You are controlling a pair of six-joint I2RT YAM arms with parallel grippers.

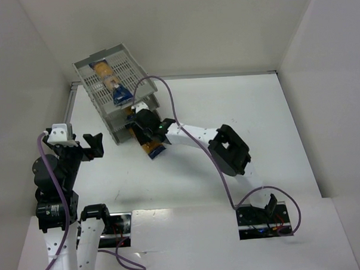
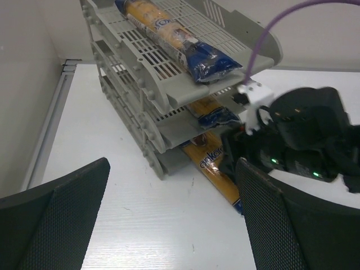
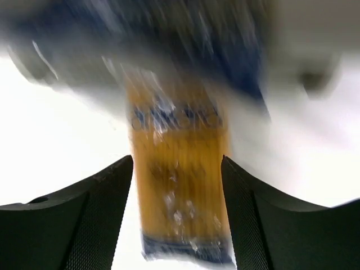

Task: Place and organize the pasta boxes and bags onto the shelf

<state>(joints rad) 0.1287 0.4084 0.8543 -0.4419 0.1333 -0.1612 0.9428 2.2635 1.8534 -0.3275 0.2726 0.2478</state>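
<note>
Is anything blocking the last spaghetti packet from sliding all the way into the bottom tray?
Nothing visible does. The last packet pokes into the bottom tray, the right fingers either side of it. The top packet and middle packet lie in higher trays. The bottom tray's back is hidden.

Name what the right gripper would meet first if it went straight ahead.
Likely the long orange-yellow spaghetti packet with dark blue ends, lying between the right gripper's fingers; blur hides depth.
</note>
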